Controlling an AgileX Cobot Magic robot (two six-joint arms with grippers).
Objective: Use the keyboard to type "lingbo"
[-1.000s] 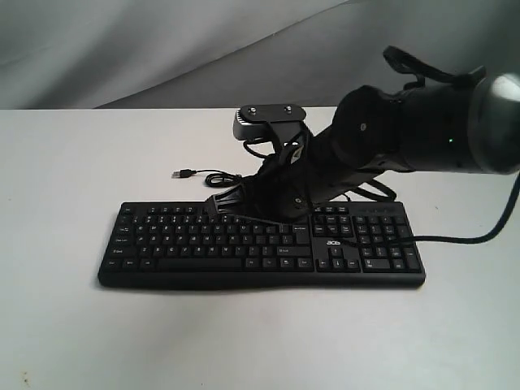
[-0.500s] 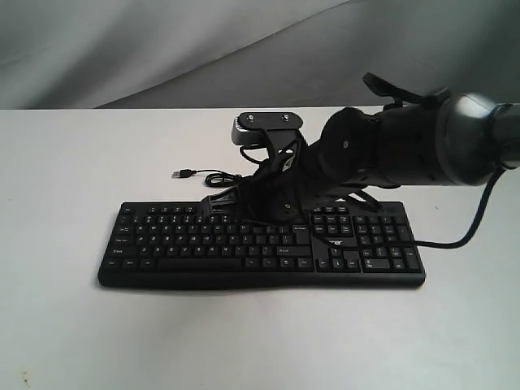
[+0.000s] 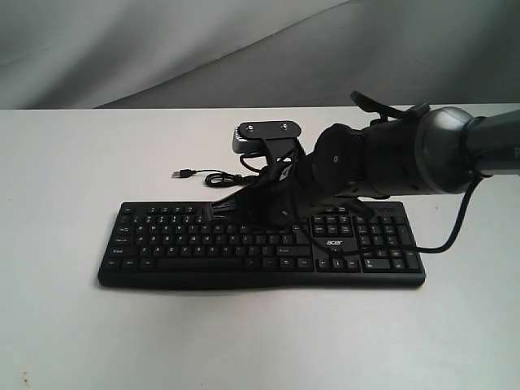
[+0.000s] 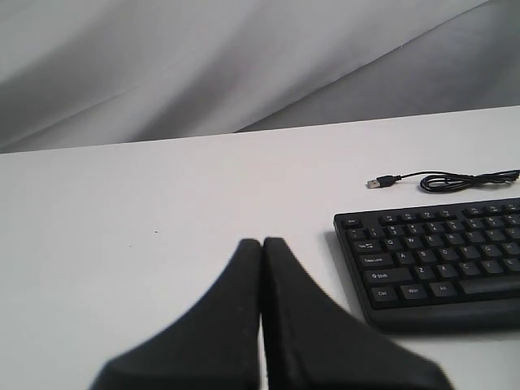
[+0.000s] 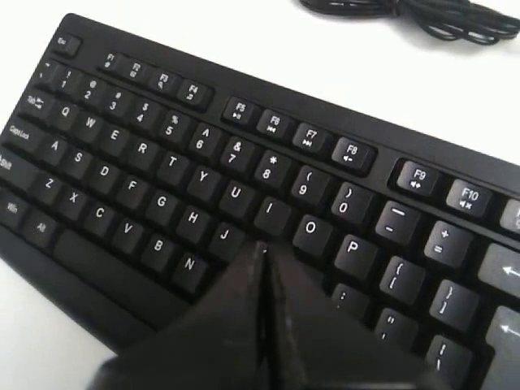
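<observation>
The black keyboard lies flat across the middle of the white table, with its number pad at the right end. My right gripper reaches in from the right, low over the upper key rows. Its fingers are pressed together with nothing between them. In the right wrist view the shut tips sit over the spot between J, I and O on the keyboard; whether they touch a key I cannot tell. My left gripper is shut and empty, over bare table beside the keyboard's Esc end.
The keyboard's thin black USB cable lies loosely coiled behind it, plug end toward the left. A black cable from the right arm hangs by the number pad. Grey cloth backs the table.
The right arm's bulky forearm has swung down and to the left. The shut gripper has dipped slightly toward the keys. The keyboard has not moved.
</observation>
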